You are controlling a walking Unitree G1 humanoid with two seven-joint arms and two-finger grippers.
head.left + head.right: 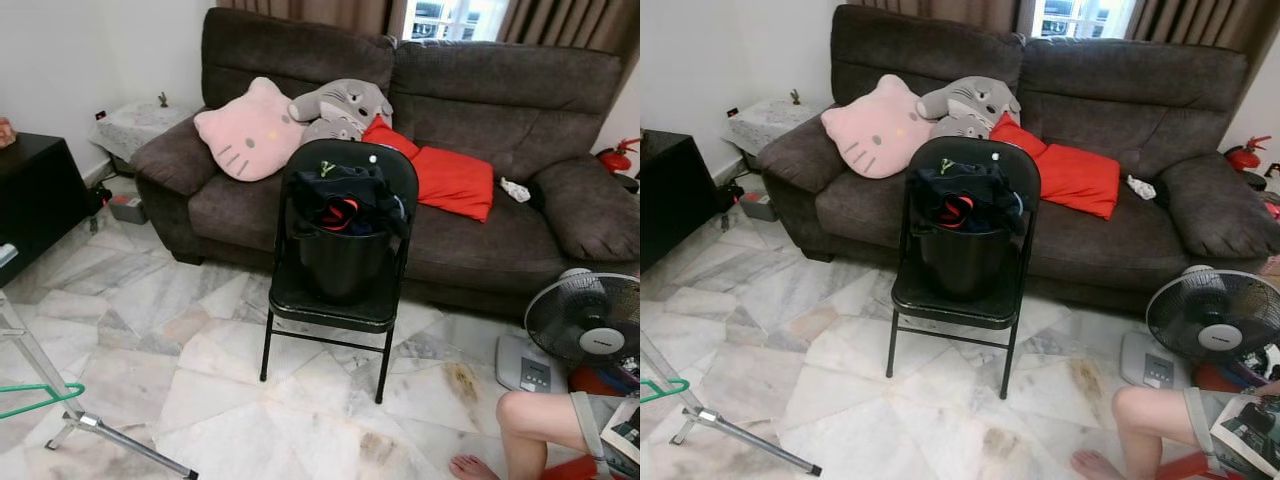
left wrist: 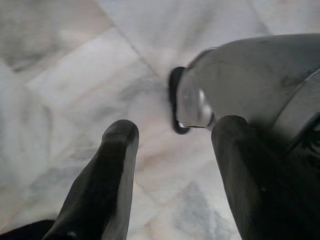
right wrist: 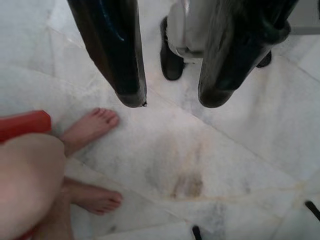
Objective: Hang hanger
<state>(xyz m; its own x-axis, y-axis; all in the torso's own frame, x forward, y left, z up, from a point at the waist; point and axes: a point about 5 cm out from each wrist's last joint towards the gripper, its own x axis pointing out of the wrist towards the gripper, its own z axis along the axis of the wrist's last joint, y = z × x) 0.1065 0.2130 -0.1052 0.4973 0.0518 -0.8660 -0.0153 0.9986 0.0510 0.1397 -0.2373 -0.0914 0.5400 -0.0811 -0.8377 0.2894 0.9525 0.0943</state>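
Standing well back from the goods, you have both arms moving over the marble floor (image 1: 200,370). The left pincer (image 2: 170,165) has its fingers spread with nothing between them; it points down at bare tile beside part of the robot's own body. The right pincer (image 3: 167,97) is likewise spread and holding nothing, hanging over the floor close to a seated person's bare feet (image 3: 90,125).

The task's thing, the green hanger (image 1: 40,398), sits at the near left edge of the head views, against the slanted metal legs of a stand (image 1: 100,425). You cannot tell from here whether it hangs on that stand or merely rests against it; most of it is cut off by the frame edge.

In the middle of the room a black folding chair (image 1: 340,305) faces you, evidently placed as a raised seat for the black bucket (image 1: 340,265) so its contents are within arm's reach. The bucket is heaped above its rim with dark clothing (image 1: 345,195), with a red trim and a small green item showing on top.

Behind stands the brown sofa (image 1: 480,90), carrying a pink cat cushion (image 1: 245,130), a grey plush (image 1: 345,100) and a red cushion (image 1: 450,180). A fan (image 1: 585,320) stands at the near right, beside the person's knee (image 1: 530,415).

My judgement: the left arm is already on the move; you must first turn left toward the hanger.
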